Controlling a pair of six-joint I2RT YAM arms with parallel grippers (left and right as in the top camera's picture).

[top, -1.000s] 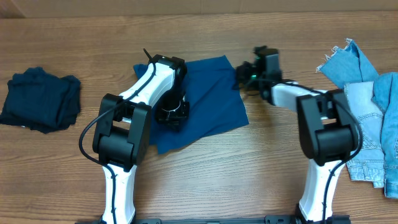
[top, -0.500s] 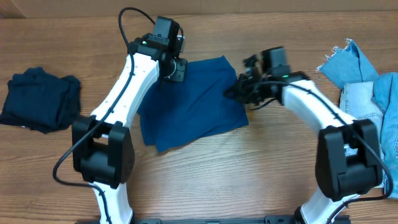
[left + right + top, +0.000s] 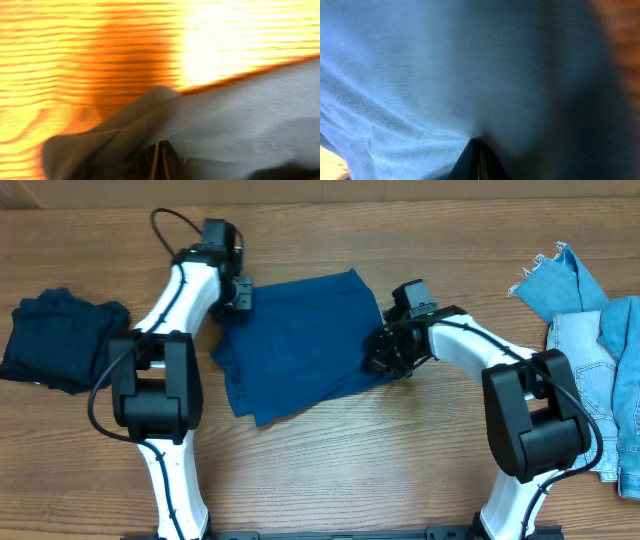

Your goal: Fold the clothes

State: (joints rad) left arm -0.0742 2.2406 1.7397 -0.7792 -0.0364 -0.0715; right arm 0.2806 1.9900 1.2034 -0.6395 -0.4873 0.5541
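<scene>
Fabric in plain colour fills the middle of the wooden table [image 3: 330, 470]: the mid-blue garment [image 3: 300, 345] lies spread almost flat as a skewed four-sided sheet. Its long axis runs left to right across the table. The far edge is nearly level, the near edge slopes away toward the right, and the near-left corner points down toward the robot. The left gripper [image 3: 237, 298] sits at the garment's far-left corner and the right gripper [image 3: 382, 358] at its near-right corner, so the sheet stretches between the two. In the left wrist view the dark fingertips [image 3: 155, 161] are pressed together, with a ridge of cloth gathered up to them and bare wood beyond. In the right wrist view the fingertips [image 3: 471, 159] are likewise closed to a point, and creases in the blue knit run in to that point. Both grippers are pinched on this garment. Well apart to the left lies the dark navy garment [image 3: 65, 340] in a crumpled heap. At the right edge of the table, the pale frayed denim pieces [image 3: 570, 280] overlap one another.
</scene>
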